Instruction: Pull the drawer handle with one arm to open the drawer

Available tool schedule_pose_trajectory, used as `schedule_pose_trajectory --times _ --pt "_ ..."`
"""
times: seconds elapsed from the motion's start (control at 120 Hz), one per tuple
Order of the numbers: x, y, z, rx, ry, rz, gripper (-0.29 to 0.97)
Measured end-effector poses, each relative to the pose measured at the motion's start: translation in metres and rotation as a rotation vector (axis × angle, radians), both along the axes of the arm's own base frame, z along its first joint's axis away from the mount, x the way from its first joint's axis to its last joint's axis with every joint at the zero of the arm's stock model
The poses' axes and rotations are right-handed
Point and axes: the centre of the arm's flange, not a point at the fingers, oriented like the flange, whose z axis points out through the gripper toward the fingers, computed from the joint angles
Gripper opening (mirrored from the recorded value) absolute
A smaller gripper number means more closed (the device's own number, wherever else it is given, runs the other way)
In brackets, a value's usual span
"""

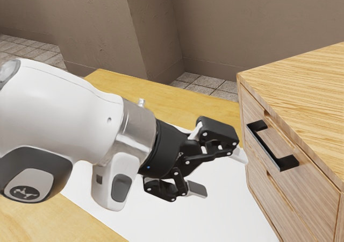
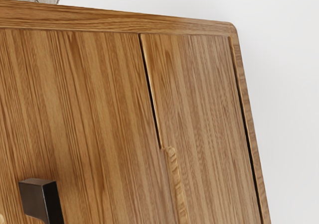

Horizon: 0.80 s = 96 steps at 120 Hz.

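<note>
Our gripper (image 1: 219,172) hangs open beside the black drawer handle (image 1: 271,145), whose bar runs horizontally along the wooden drawer front (image 1: 251,108).

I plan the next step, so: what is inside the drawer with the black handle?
Its inside cannot be seen. The drawer front sits flush in the cabinet and covers everything behind it. Only the handle shows on it; the open claw is not touching it.
</note>
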Motion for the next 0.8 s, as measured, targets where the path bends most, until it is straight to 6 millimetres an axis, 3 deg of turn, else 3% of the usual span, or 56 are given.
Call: schedule_pose_trajectory --times 0.308,0.625,0.8 --pt "0.025 0.008 -0.006 0.006 -0.047 -0.004 0.68" --pt "0.048 0.005 -0.025 0.014 -0.055 -0.014 0.68" --pt "0.052 0.003 -0.016 0.011 -0.079 -0.019 0.68"
